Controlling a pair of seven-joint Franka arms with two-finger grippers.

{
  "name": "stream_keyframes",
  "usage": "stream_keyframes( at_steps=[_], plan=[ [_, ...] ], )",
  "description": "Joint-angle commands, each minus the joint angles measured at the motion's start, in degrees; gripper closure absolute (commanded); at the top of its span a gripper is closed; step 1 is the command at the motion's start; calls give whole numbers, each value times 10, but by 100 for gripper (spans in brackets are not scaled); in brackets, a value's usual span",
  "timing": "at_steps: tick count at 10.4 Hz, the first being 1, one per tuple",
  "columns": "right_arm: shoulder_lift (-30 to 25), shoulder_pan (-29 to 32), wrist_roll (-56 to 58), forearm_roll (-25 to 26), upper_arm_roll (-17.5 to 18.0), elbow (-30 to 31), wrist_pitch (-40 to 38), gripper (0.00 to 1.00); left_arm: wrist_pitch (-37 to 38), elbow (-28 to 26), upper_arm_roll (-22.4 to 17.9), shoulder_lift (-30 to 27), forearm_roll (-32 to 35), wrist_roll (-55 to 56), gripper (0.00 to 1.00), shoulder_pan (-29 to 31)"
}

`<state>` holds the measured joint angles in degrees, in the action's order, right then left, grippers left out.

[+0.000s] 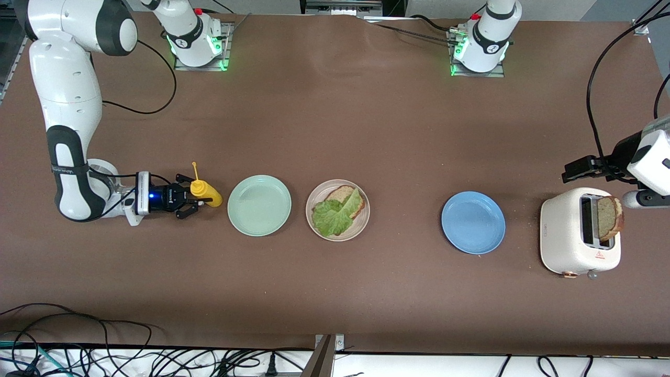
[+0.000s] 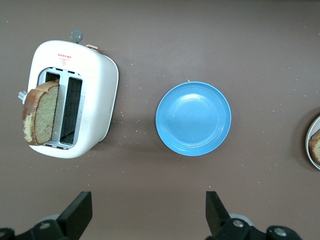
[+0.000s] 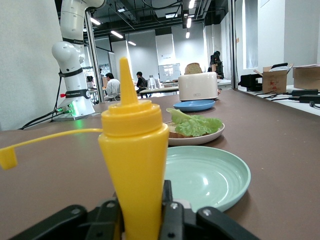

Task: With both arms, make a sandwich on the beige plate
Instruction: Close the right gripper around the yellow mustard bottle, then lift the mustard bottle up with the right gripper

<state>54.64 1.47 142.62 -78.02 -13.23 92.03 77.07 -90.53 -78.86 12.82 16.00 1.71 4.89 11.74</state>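
While one bread slice [image 1: 343, 195] and the lettuce leaf [image 1: 335, 215] are lying on the beige plate [image 1: 315, 201] at mid-table, my right jaws [image 1: 189, 201] are clamping the yellow bottle [image 1: 205, 193] near the right arm's edge. My left jaws [image 2: 145, 212], spread apart, are hovering by the toaster [image 1: 568, 236], where the second slice [image 1: 609, 217] is waiting.

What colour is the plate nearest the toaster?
Blue. The plate beside the toaster shows best in the left wrist view.

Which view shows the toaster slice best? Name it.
Left wrist view: the bread slice stands clear in the toaster. Front view shows it small at the table's end; right wrist view, only its top.
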Motion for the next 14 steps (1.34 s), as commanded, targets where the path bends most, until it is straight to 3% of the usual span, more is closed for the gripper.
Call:
stream_keyframes(
  at_steps=[1, 5, 8, 11, 14],
  plan=[
    [-7, 5, -94, 1, 5, -44, -24, 100, 3, 14, -2, 5, -14, 6, 0, -2],
    [-38, -4, -299, 49, 4, -112, -30, 100, 2, 14, -3, 10, -8, 1, 0, -4],
    [-116, -61, -432, 161, -4, -118, 46, 100, 2, 14, -2, 12, -10, 5, 0, -4],
    [-118, -128, -532, 278, -5, -186, 116, 100, 0, 15, -1, 18, -7, -1, 0, -4],
    [-126, -209, -652, 390, -14, -219, 176, 100, 1, 50, 0, 11, -14, -2, 0, -1]
  ],
)
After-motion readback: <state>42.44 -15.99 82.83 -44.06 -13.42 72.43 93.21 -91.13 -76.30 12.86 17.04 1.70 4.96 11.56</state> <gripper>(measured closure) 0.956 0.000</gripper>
